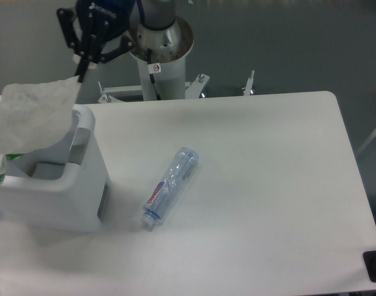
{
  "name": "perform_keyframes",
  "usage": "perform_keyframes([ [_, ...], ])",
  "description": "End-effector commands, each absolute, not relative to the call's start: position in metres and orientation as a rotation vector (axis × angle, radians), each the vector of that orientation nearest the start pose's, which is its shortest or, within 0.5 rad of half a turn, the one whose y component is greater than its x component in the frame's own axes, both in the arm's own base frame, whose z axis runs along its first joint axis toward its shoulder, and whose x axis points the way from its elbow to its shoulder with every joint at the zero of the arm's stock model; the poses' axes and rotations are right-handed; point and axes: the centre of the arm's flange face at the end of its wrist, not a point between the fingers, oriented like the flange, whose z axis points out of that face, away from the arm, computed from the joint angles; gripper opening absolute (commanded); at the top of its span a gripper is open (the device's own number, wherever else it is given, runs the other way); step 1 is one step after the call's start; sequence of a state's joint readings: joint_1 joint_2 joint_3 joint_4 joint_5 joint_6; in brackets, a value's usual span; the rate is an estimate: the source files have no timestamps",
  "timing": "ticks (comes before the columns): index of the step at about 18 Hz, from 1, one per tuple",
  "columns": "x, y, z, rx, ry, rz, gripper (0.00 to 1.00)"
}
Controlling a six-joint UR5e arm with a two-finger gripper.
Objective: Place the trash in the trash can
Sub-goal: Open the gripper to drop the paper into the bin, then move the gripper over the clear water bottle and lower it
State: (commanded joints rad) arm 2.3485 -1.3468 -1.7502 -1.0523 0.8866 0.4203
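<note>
At the upper left of the frame, the gripper (83, 73) pinched the top corner of the plastic wrapper (32, 115). Its two fingers were closed tight on that corner. The wrapper hung down from it like a floppy white sheet. It hung over the open top of the trash can (83, 185), which sat at the left edge of the table (268, 185). The wrapper's lower edge came down to about the can's front rim, at the far left.

The bottle (169, 185) lay on its side on the table, near the middle of the frame. It was just to the right of the trash can and did not touch it. Its blue cap pointed to the lower left.
</note>
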Motion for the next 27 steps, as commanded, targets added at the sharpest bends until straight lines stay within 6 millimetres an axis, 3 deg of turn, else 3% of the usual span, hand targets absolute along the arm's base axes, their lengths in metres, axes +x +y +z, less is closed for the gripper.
perform_keyframes([
  [3,-0.157,0.439,0.573,-2.309,-0.173,-0.310,0.20],
  [4,-0.156,0.439,0.569,-2.314,-0.172,-0.313,0.32],
  [5,-0.154,0.440,0.568,-2.316,-0.166,-0.316,0.55],
  [9,-0.152,0.442,0.563,-2.327,-0.150,-0.313,1.00],
  [14,-0.164,0.449,0.552,-2.356,-0.168,-0.300,1.00],
  [17,-0.184,0.457,0.541,-2.376,-0.206,-0.301,1.00],
  [27,-0.326,0.474,0.485,-2.414,-0.417,-0.306,1.00],
])
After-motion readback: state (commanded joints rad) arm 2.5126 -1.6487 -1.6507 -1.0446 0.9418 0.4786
